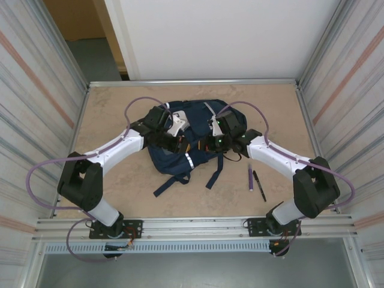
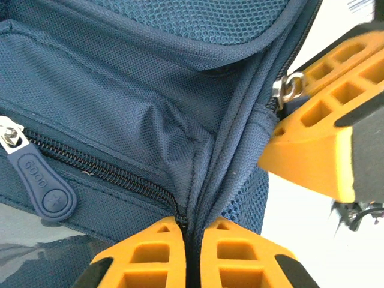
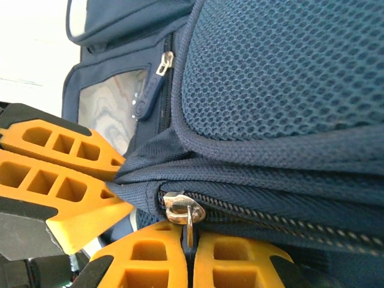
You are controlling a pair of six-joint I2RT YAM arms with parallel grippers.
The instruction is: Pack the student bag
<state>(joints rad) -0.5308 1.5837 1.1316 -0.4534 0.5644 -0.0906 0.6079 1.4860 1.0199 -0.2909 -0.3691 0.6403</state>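
**Q:** Left side first. What is your left gripper doing?

**A:** My left gripper is clenched. Its two orange fingers meet on a piped seam of the student bag, at the spot where a side zipper runs down into them. A blue rubber tab lies on that zipper line to the left of my grip, apart from it.

**Q:** Where is the bag?

**A:** It lies in the middle of the table, between my two arms. Its dark straps trail toward my bases, and both wrists lean in over it.

**Q:** And the right gripper?

**A:** My right gripper is closed as well. It pinches the metal zipper pull that hangs from the slider on the long zipper under the mesh panel. From this wrist I see my left fingers just to the left, on a fold of the same fabric. A clear window pocket sits above them.

**Q:** Anything further right?

**A:** A purple pen and a black pen lie side by side on the table near my right forearm, apart from the bag.
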